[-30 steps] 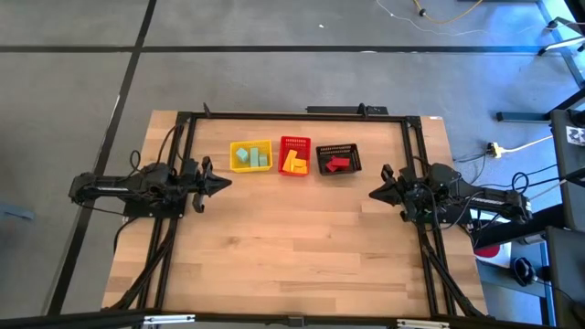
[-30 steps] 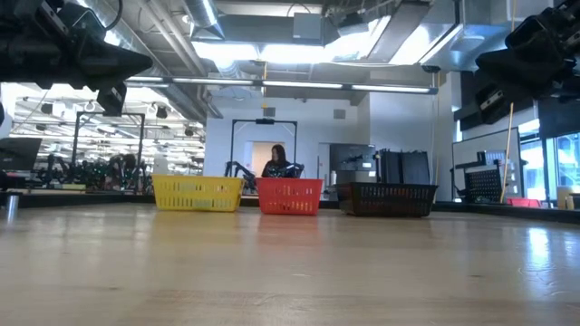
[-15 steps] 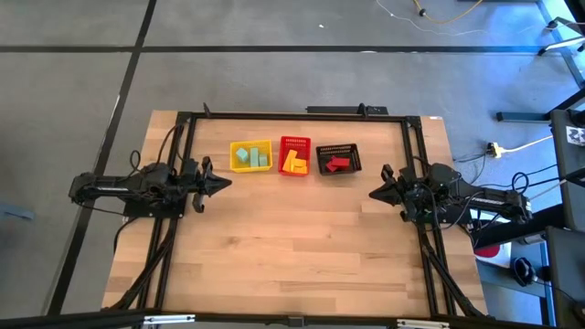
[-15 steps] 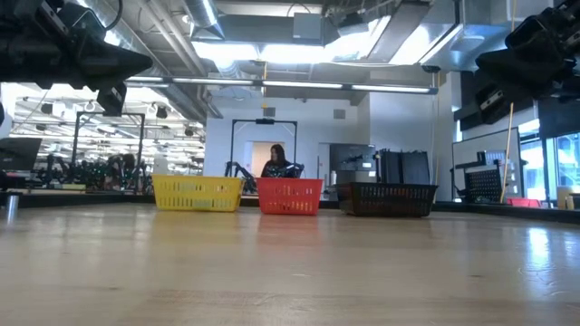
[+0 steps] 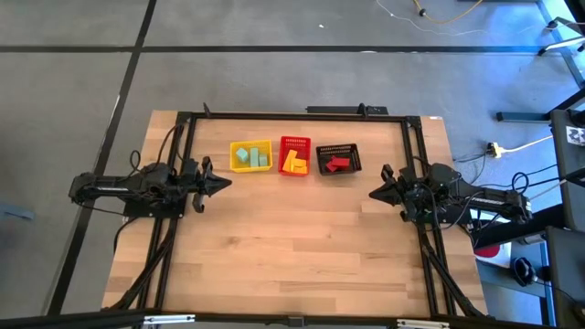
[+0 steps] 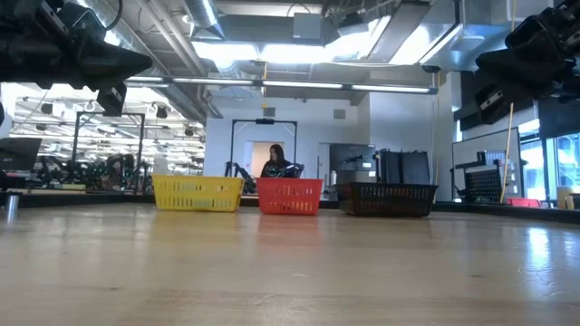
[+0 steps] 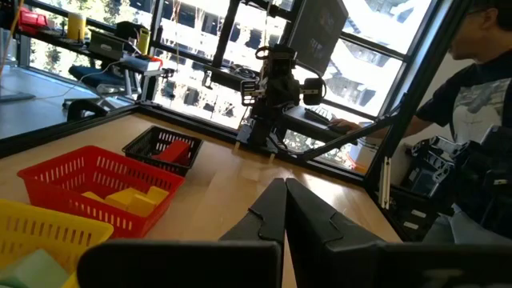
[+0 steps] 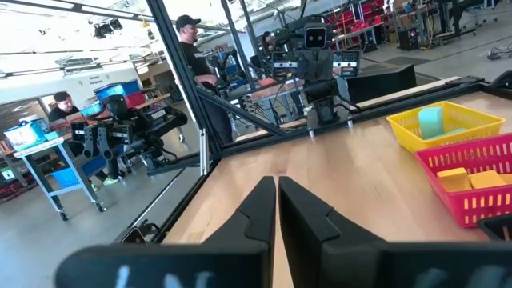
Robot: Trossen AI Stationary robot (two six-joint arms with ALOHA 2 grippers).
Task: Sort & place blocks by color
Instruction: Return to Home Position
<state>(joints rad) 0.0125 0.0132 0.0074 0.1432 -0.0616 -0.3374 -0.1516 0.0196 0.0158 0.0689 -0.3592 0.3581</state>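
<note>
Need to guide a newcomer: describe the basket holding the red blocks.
On the wooden table, three mesh baskets stand in a row. It is the black basket at the right end, beside the red basket, alone in holding red blocks.

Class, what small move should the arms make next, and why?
Probably none but resting: green blocks lie in the yellow basket, yellow blocks in the red basket, red blocks in the black basket; left gripper and right gripper sit shut at opposite table edges.
</note>
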